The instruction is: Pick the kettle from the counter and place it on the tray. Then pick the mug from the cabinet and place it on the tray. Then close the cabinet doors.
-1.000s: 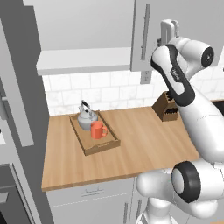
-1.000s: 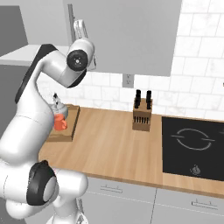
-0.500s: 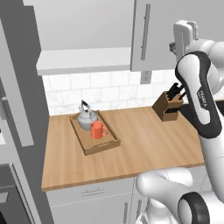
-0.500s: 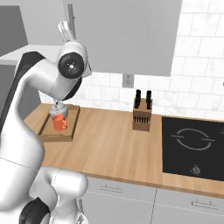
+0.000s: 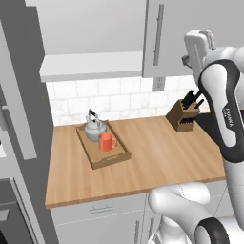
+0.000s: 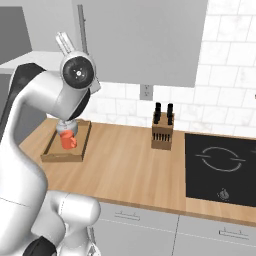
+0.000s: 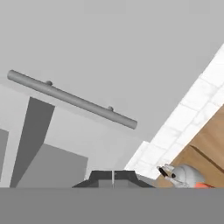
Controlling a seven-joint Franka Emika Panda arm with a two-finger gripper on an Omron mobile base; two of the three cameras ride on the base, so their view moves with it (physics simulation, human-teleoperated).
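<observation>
Kettle and mug are sitting on the tray while the arm is reaching up by the wall cabinet.

The counter (image 5: 157, 152) is stretching broad and light brown under the white tiled wall, with the cabinet (image 5: 90, 66) hanging above it, its pale shelf showing at 11 o'clock in the left base view. One of the cabinet doors (image 5: 167, 38) is standing shut at 1 o'clock there, its silver bar handle (image 7: 72, 99) crossing the hand view on a slant. The black cooktop (image 6: 220, 162) is lying at 3 o'clock in the right base view. The tray (image 5: 102, 145) is resting on the counter left of centre, and the knife block (image 5: 183, 116) is standing well apart at 2 o'clock. The kettle (image 5: 94, 129) is sitting at the tray's far end, the mug (image 5: 106, 141) just beside it toward the near edge. The gripper (image 7: 113, 176) is keeping its finger tips pressed together, holding nothing.
</observation>
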